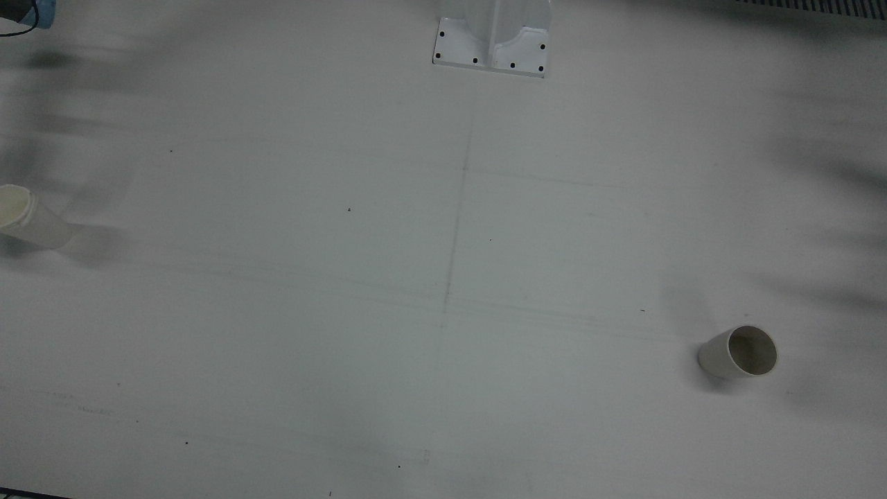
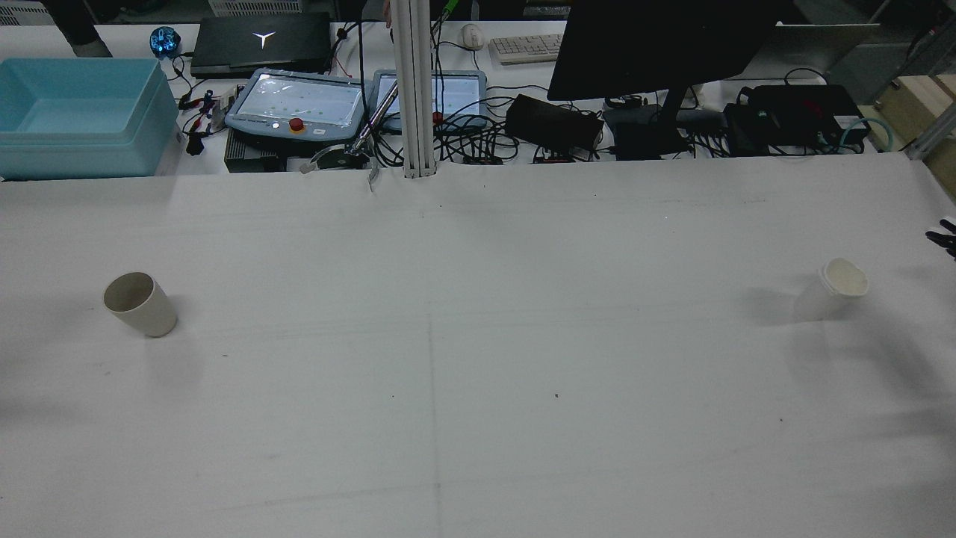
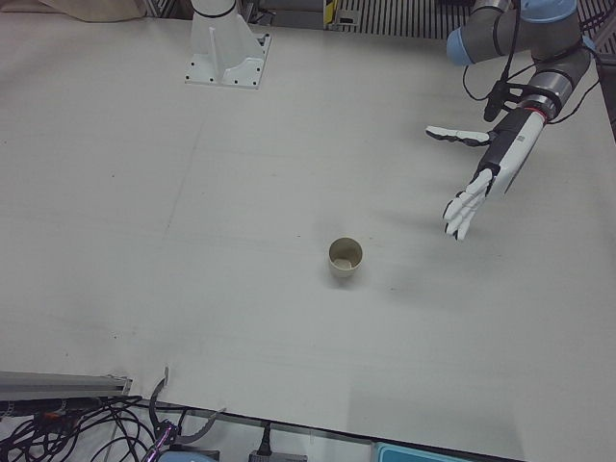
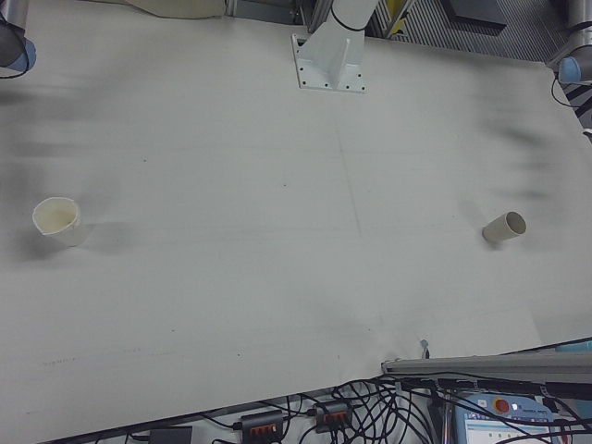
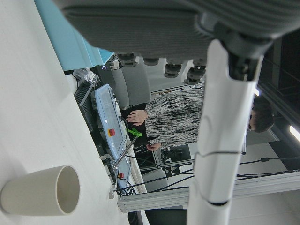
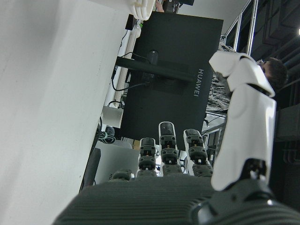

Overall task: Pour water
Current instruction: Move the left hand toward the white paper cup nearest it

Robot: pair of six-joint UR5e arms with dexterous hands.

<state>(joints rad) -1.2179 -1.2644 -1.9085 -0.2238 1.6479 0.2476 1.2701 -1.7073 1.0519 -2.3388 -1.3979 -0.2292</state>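
- Nearest the lens in the left hand view, the left hand (image 3: 476, 192) itself; fingers (image 3: 460, 214) spread apart and holding nothing, raised above the counter (image 3: 192, 241)
- Beige cup (image 3: 346, 258) upright on the counter, mouth open to the ceiling, nothing visible inside; near the left hand but clearly apart from it, lower and toward the middle of the counter in the left-front view
- White cup (image 2: 836, 288) far across on the robot's right half, standing upright; contents not discernible, though probably the vessel to pour from or into
- Right hand (image 6: 206, 154) seen almost only by its own camera; fingers (image 6: 166, 140) extended side by side and apart, nothing between them; the white cup shows only at the top edge of that view, well apart from the fingers
- Step in hand, by judgement: reach and grasp, nothing lifted yet
- To do it well: lower the left hand level with the beige cup's side, approach from the side rather than over the rim, close the fingers around mid-height, squeeze lightly to avoid crushing or tipping
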